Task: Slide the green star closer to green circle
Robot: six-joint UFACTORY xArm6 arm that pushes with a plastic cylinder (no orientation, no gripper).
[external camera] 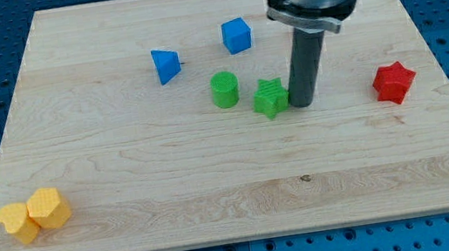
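Note:
The green star (pixel 270 97) lies near the board's middle. The green circle (pixel 224 89) stands just to its left and slightly higher in the view, with a small gap between them. My tip (pixel 301 102) rests on the board at the star's right edge, touching it or nearly so. The dark rod rises from there to the arm's grey body at the view's top.
A blue triangle (pixel 166 65) and a blue cube (pixel 236 35) lie above the green blocks. A red star (pixel 394 82) lies at the right. Two yellow blocks (pixel 34 215) sit at the bottom left corner of the wooden board (pixel 218 205).

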